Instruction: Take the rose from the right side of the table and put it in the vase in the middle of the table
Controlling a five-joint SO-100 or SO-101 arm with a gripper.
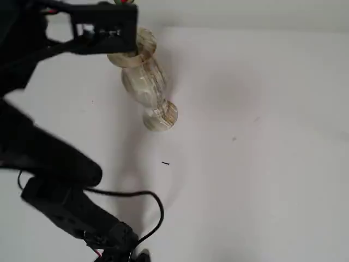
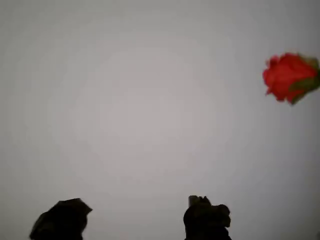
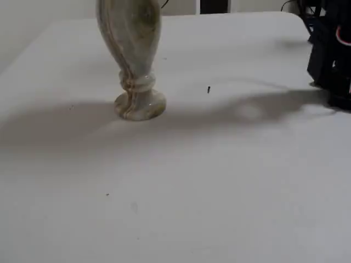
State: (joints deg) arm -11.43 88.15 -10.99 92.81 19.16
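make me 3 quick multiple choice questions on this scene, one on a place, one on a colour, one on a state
1. Where is the rose in the wrist view?
A. upper right
B. lower left
C. centre

2. What colour is the flower head?
A. yellow
B. red
C. white

3. How is the vase placed on the table?
A. lying on its side
B. upside down
C. upright on its foot

Answers:
1 A, the bloom sits near the right edge, high up.
2 B, the petals are bright red.
3 C, a fixed view shows its round foot flat on the white surface.

Vase (image 3: 131,38): polished marbled stone look, glossy. Table (image 3: 230,181): smooth matt white. Rose (image 2: 290,77): soft matt petals.
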